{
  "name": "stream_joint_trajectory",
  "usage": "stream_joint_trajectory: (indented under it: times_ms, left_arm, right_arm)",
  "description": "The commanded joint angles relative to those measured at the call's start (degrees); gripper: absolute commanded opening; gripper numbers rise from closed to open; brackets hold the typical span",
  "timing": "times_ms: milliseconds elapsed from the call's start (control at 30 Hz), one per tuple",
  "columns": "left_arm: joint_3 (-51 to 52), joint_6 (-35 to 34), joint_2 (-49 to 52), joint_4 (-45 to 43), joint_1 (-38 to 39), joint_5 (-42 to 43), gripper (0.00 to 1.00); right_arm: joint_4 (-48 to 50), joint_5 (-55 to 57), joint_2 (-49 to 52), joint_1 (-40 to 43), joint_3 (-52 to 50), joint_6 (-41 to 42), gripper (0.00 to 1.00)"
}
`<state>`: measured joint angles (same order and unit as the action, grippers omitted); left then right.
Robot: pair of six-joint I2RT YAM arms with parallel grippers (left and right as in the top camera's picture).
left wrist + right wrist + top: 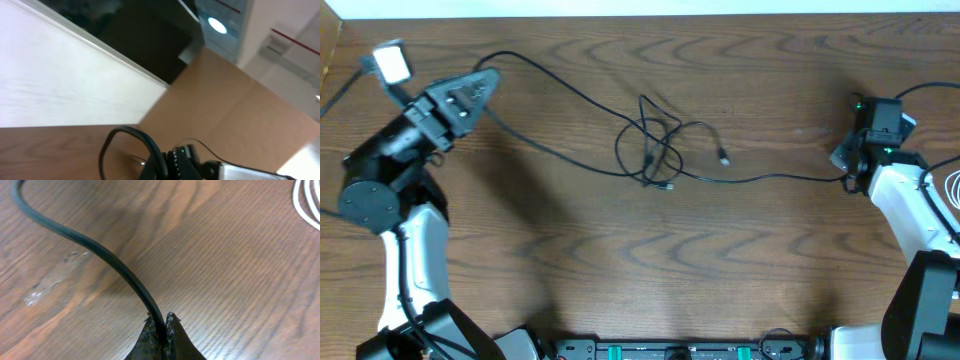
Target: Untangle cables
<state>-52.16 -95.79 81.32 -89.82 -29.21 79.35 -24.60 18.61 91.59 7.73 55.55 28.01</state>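
Overhead, the knot of black cables (655, 152) lay at the middle of the table (770, 270). My right gripper (161, 318) was clamped on one black strand (100, 255) near the right edge. My left gripper (486, 79), closed, pinched a second black strand (565, 88) toward the far-left corner. A white cable (306, 202) lay by the right edge.

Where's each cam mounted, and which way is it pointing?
Overhead: above the table, straight down; both arms, left gripper, right gripper, tangled cables.
Left wrist: on the left arm, tilted up across the table toward a wall; fingers shut at the bottom edge, its black cord loops close.
Right wrist: on the right arm, down at the table; its fingers shut on a black cable.
Shared: overhead and right wrist show that cable.
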Motion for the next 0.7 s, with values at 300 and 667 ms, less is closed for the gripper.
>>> stream_joint_trajectory:
  times_ms: [300,667]
  left_arm:
    - [-0.57,-3.04,-0.44,0.11,4.20,1.03,0.08]
    - [-0.59,-1.77,-0.55,0.07,24.02,-10.36,0.08]
  right_arm:
    - [7.54,-44.33,-2.32,-0.61,0.70,-12.24,0.99]
    - [20.50,-61.86,-4.59,-21.97,0.70,4.46,0.99]
